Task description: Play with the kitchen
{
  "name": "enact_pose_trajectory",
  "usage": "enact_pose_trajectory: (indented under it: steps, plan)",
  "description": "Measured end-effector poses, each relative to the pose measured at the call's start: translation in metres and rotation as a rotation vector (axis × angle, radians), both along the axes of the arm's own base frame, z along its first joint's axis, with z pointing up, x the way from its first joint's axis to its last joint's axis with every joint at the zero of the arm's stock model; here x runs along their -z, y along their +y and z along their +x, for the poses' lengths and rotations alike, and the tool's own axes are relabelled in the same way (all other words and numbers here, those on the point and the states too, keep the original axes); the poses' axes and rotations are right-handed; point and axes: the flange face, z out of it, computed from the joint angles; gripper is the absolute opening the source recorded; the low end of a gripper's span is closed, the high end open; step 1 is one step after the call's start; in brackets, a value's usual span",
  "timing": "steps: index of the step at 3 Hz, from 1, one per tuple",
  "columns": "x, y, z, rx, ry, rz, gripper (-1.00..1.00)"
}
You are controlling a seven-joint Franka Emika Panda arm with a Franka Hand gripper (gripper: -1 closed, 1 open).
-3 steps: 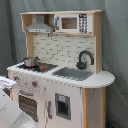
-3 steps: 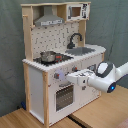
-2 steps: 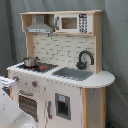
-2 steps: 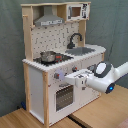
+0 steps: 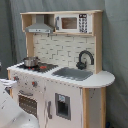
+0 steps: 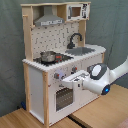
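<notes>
Kitchen (image 5: pixel 62 75) is standing upright in the first exterior view, tall axis vertical, front facing the first exterior view's lower left; play is looking barely begun. In the second exterior view the gripper (image 6: pixel 75 81) is reaching at the knobs above the oven door (image 6: pixel 64 96); jaw state I cannot tell.

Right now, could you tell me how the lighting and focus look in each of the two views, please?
In the first exterior view the kitchen is evenly lit and soft, the arm a white blur at the lower left; in the second exterior view it is brighter, the arm clearer.
</notes>
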Motion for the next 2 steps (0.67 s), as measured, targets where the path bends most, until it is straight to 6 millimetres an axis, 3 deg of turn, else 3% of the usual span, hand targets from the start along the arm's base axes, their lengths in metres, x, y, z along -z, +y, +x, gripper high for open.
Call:
enact_pose_trajectory:
  steps: [2]
  plan:
    - [0.0088, 0.0121, 0.0209, 0.011, 0.02, -0.013, 1.0]
